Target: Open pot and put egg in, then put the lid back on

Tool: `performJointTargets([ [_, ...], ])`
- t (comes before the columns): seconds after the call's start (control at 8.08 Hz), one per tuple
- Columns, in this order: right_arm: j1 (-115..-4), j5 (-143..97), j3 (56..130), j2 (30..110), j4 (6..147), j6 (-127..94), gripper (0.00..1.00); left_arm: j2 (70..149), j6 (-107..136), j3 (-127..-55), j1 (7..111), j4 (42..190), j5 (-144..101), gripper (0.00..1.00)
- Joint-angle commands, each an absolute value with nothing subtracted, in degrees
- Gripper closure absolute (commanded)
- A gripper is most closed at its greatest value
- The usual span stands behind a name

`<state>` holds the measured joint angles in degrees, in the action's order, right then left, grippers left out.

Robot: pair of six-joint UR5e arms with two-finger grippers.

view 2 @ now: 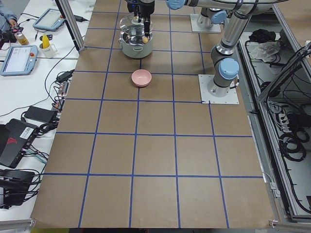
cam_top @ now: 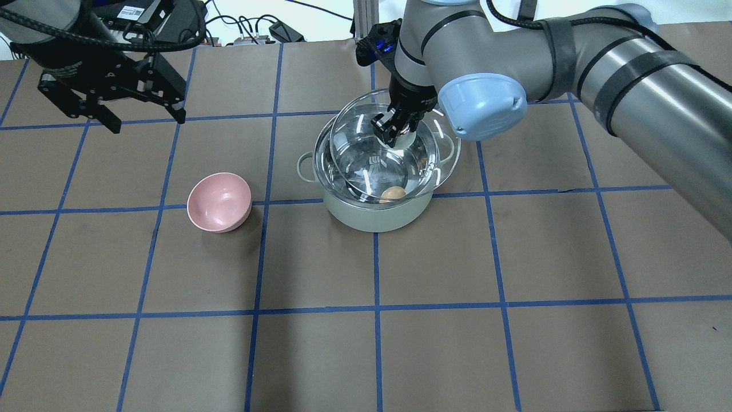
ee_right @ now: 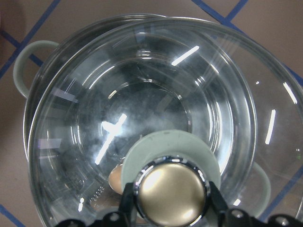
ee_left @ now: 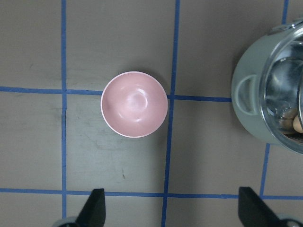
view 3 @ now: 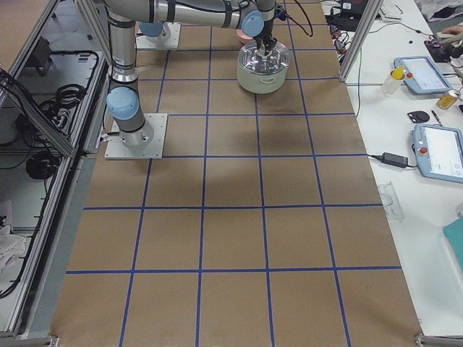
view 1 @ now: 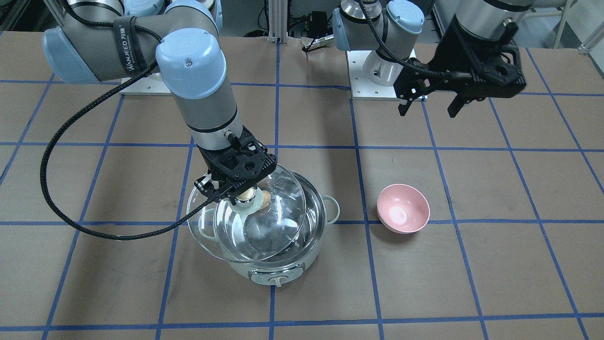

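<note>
The mint-green pot (cam_top: 374, 217) stands mid-table; it also shows in the front view (view 1: 283, 274). The brown egg (cam_top: 393, 193) lies inside it, against the near wall, and shows through the glass in the front view (view 1: 265, 198). My right gripper (cam_top: 390, 129) is shut on the beige knob (ee_right: 170, 191) of the glass lid (cam_top: 366, 143). It holds the lid tilted over the pot's mouth, shifted towards the right side. My left gripper (cam_top: 114, 109) is open and empty, raised at the far left, above the pink bowl (ee_left: 134, 104).
The empty pink bowl (cam_top: 219, 201) sits on the brown paper to the left of the pot, a hand's width away. Blue tape lines grid the table. Tablets and cables lie on side benches in the exterior left and exterior right views.
</note>
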<state>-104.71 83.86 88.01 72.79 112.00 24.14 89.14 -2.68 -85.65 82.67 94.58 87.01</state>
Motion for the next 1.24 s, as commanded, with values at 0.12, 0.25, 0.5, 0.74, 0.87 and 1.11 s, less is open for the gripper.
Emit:
performJointTargets([
  [0.12,-105.56,81.65,85.88,69.79,111.71,24.26,1.00,92.19,3.24,-85.52,87.14,87.04,93.39,0.00],
  [0.25,-105.64,81.13,85.61,69.61,111.71,24.26,1.00,92.89,3.77,-85.34,91.10,84.66,98.21,0.00],
  [0.5,-105.64,81.21,85.61,68.91,111.62,24.43,1.00,92.73,2.73,-85.52,92.11,84.73,90.66,0.00],
  [0.74,-105.64,81.04,84.91,68.12,111.71,24.78,1.00,92.72,2.20,-86.04,92.11,84.90,90.53,0.00],
  [0.87,-105.64,80.95,84.73,67.94,111.62,24.79,1.00,92.72,1.94,-86.13,92.11,84.90,90.09,0.00],
  [1.11,-105.64,80.95,84.73,67.94,111.62,24.79,1.00,92.64,1.58,-86.13,92.20,84.90,90.44,0.00],
])
